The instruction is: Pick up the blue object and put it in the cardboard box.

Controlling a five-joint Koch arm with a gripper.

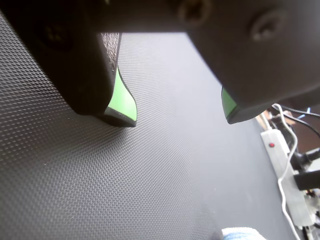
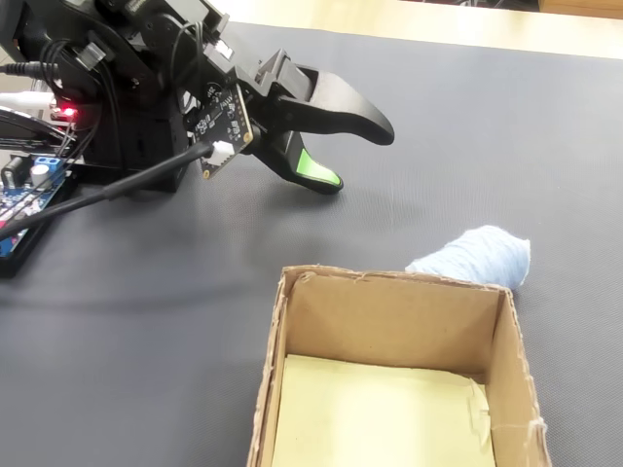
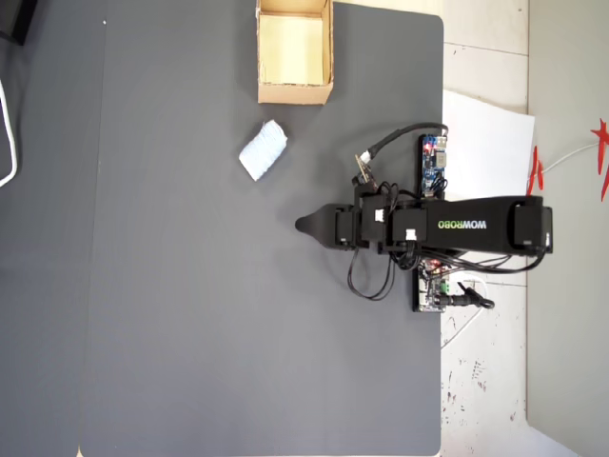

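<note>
Nothing of the job is done yet, as I read it. My claw (image 2: 358, 156) hangs low over the dark textured mat (image 2: 467, 126) with its jaws spread apart and nothing between them; in the wrist view I see only bare mat in the gap between my two green-padded fingertips (image 1: 122, 102).

The blue object (image 2: 477, 255) lies on the mat, apart from my claw and off to one side of it. In the overhead view it sits up and to the left of my tip, roughly between my claw and the cardboard box (image 3: 295, 92). In the wrist view only a pale corner of it peeks in at the bottom edge, so I am not aimed at it.

The cardboard box stands farther from my claw than the block does, just beyond it. In the fixed view its pale yellowish floor is bare, and the block rests outside the far wall, close to the corner; whether it touches the wall I cannot tell.

So all of it remains, in my judgement: swing my claw over the block, come down around it, close on it, lift, carry it over the box wall and let go inside. The block looks soft, so I expect it to give when squeezed.
</note>
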